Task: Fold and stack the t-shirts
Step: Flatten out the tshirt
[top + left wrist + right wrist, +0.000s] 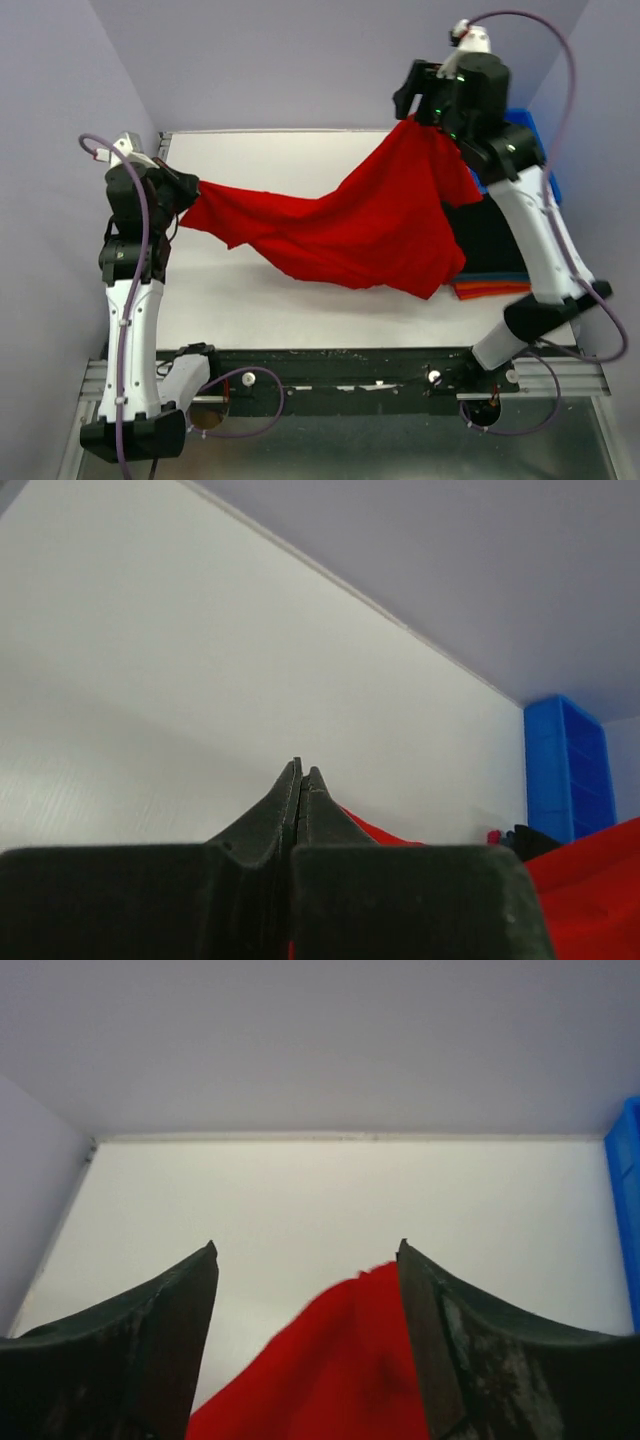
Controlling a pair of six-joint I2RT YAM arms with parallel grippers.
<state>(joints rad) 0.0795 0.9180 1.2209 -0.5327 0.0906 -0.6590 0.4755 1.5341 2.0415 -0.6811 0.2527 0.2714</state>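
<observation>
A soft, bright red t-shirt (pixel 350 225) hangs stretched in the air between the two arms, above the white worktop (pixel 260 305); its left end is drawn to a narrow point at the left gripper (pixel 192 192), which is raised well above the worktop on the left side, while its right end rises steeply to the right gripper (pixel 413 113), raised high over the far right corner; the middle of the cloth sags in loose folds, and whether the lowest folds touch the worktop cannot be told from above; in the left wrist view the left gripper (pixel 303 775) has its fingers pressed tightly together with no gap, and red cloth comes out from just behind them, so it is clamped on the red t-shirt; in the right wrist view the right gripper (pixel 305 1250) has its fingers standing wide apart, and the red t-shirt (pixel 340 1370) rises between them, lying against the inner face of the finger (pixel 470 1350) on the right of that view and clear of the other, not pinched; a stack of folded t-shirts (pixel 490 235) lies flat on the right side of the worktop, black on top with blue and orange edges showing at its near side; the hanging red cloth covers the stack's left edge; a blue plastic bin (pixel 528 122) stands at the far right, behind the right arm
</observation>
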